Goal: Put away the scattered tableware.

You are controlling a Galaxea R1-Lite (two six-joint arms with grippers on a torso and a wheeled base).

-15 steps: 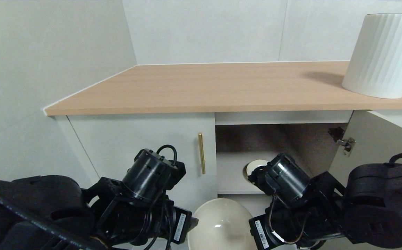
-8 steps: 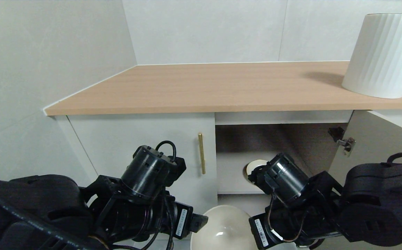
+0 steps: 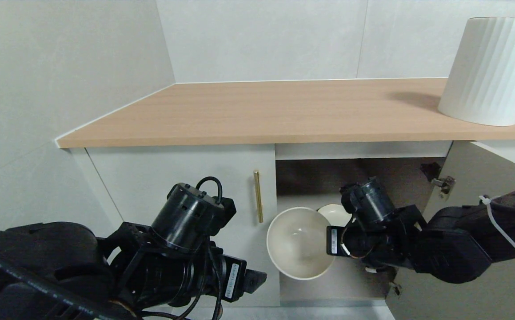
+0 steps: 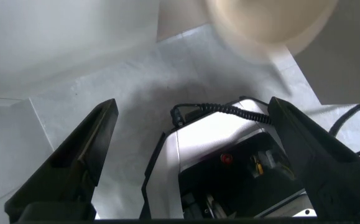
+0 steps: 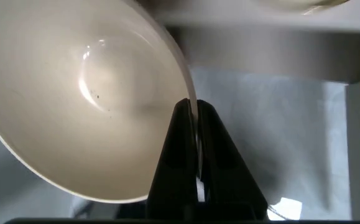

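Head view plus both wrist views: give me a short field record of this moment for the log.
held item: cream bowl, tilted, in front of the open cabinet
right gripper: jaws shut on the bowl's rim
left gripper: jaws open, holding nothing
doors: right door open, left door shut
inside cabinet: second dish
countertop: white ribbed container

Shelf dish point(image 3: 335, 213) half hidden behind bowl point(image 3: 299, 242); ribbed container point(image 3: 490, 66) cut off.
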